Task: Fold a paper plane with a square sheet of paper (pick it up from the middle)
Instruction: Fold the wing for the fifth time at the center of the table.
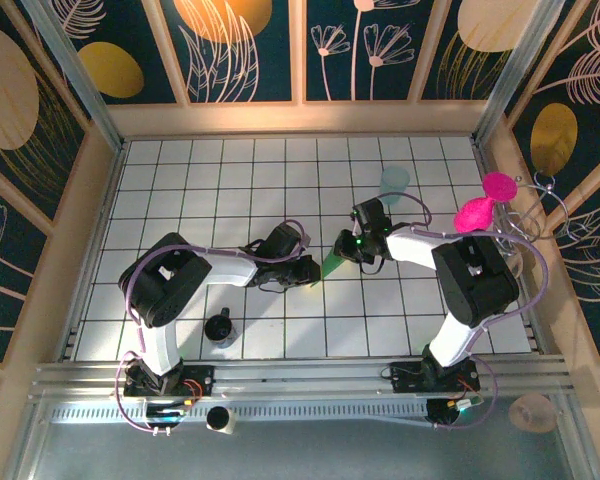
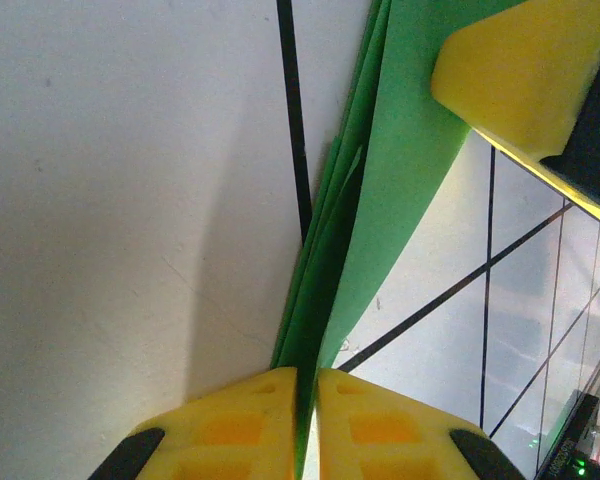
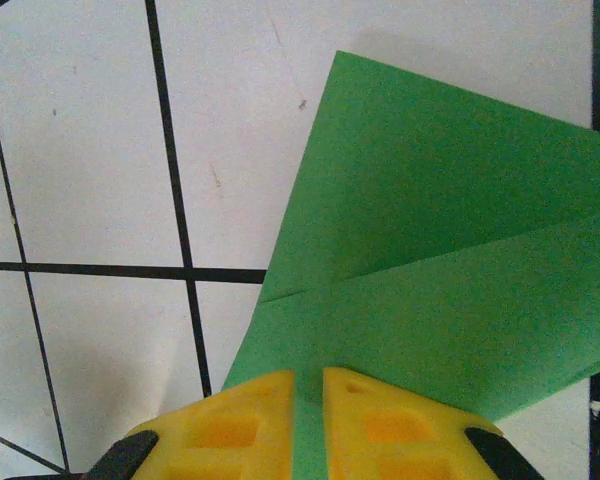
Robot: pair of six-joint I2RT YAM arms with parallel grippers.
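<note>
With jaws slightly open around the square sheet of paper (image 1: 333, 265) at both ends, the two arms have it as a narrow green wedge on the near side of the pale teal cup (image 1: 393, 182), a little toward the left arm from it. The left gripper (image 2: 307, 420) has its jaws slightly open around the stacked edges at the end farther from the cup. The right gripper (image 3: 308, 410), nearer the cup, has its jaws slightly open at the broad flap, where a slanting crease shows. The step looks like setting the centre crease. To do it well, both pinches should be firm and move in step, so the thin layers neither slip out of line nor buckle, and any pull should run along the fold, not across it, since a twist could tear paper this light. The long axis runs diagonally away from the cup toward the arm bases: wide end on the cup's side, narrow tip pointing away from it, toward the left gripper. Whether the paper rests on the table (image 1: 180, 180) or hangs just above it, I cannot tell.
</note>
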